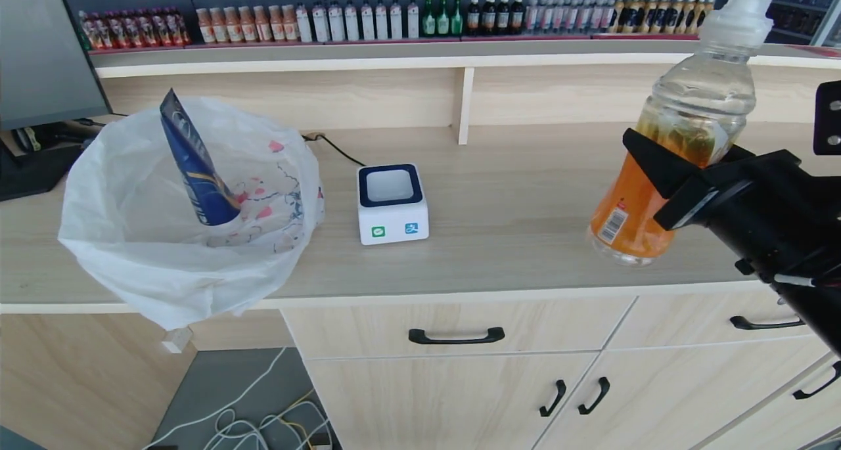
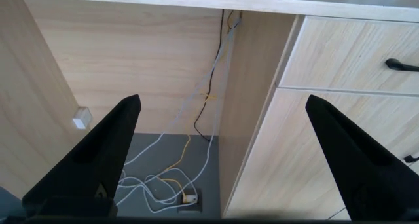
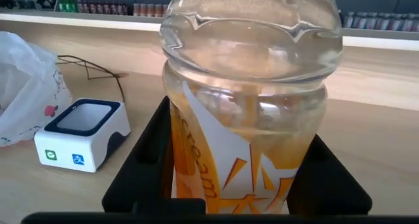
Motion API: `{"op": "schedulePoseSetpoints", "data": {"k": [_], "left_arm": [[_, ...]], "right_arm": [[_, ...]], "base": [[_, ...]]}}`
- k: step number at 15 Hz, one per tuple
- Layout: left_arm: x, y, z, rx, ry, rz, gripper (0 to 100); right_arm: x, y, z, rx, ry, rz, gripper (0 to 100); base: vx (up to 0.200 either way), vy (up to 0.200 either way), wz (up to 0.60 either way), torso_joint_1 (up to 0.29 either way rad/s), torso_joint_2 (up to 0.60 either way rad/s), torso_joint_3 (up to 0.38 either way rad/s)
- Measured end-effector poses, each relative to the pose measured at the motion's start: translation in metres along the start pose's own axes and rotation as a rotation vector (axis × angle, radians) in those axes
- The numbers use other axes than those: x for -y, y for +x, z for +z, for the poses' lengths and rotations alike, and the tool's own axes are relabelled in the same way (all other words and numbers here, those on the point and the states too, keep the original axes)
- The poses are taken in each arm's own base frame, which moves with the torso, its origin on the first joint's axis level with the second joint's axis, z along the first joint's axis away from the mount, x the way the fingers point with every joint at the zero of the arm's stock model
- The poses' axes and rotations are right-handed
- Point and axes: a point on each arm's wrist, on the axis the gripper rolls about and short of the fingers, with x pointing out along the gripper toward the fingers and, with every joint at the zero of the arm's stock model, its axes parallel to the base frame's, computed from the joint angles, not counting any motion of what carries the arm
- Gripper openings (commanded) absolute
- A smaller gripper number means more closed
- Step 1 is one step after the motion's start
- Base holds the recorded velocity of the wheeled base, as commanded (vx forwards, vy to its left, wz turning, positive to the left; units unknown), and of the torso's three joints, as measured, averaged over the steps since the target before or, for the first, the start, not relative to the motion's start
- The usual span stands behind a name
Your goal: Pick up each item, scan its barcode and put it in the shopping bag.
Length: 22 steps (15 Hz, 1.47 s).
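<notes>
The right gripper (image 1: 683,156) holds a clear plastic bottle (image 1: 680,121) of orange drink. Its black fingers (image 1: 650,157) are closed around the bottle's middle, one on each side, as the right wrist view shows (image 3: 141,165). The bottle is tilted, with its white cap leaning up and to the robot's right. Its base is over the front part of the table (image 1: 512,240), clear of the wood. A barcode (image 1: 614,225) shows on the lower part of the label, on the side facing the robot.

The scanner (image 1: 392,203) is a small white box with a dark-rimmed window on top. It stands on the table to the left of the bottle and well apart from it. A black cord runs from behind it toward the back of the table.

Farther left, the white shopping bag (image 1: 131,253) sits open at the table's front edge, its lower part hanging over the edge. A blue packet (image 1: 197,167) stands inside it, leaning, with its top poking above the rim.

The left gripper (image 2: 222,165) is at about table height, in front of the open space beside the drawers (image 2: 347,54). Its fingers (image 2: 98,158) are spread wide with nothing between them — only cables (image 2: 163,178) on the floor show through the gap.

Behind the table, a long shelf (image 1: 394,43) carries a row of drink bottles, and a monitor (image 1: 39,49) stands at the far left.
</notes>
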Motion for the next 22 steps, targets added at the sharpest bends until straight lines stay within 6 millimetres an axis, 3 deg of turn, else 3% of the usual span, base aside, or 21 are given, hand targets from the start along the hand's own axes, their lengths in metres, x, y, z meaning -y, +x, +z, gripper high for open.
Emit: {"op": "schedulePoseSetpoints", "data": {"k": [7, 12, 18, 22], "left_arm": [[0.000, 0.000, 0.000, 0.002, -0.001, 0.000, 100], [0.000, 0.000, 0.000, 0.002, -0.001, 0.000, 100], [0.000, 0.000, 0.000, 0.002, 0.002, -0.001, 100], [0.000, 0.000, 0.000, 0.002, 0.002, 0.000, 100]], "right_arm": [[-0.002, 0.035, 0.013, 0.092, 0.003, -0.010, 0], [-0.005, 0.041, 0.008, 0.109, -0.033, 0.038, 0], [-0.006, 0.044, 0.005, 0.116, -0.084, 0.085, 0], [-0.008, 0.057, 0.009, 0.134, -0.091, 0.092, 0]], "base": [[0.000, 0.200, 0.00, 0.002, 0.00, 0.002], [0.000, 0.200, 0.00, 0.003, 0.00, 0.001], [0.000, 0.000, 0.00, 0.000, 0.00, 0.000], [0.000, 0.000, 0.00, 0.000, 0.00, 0.000]]}}
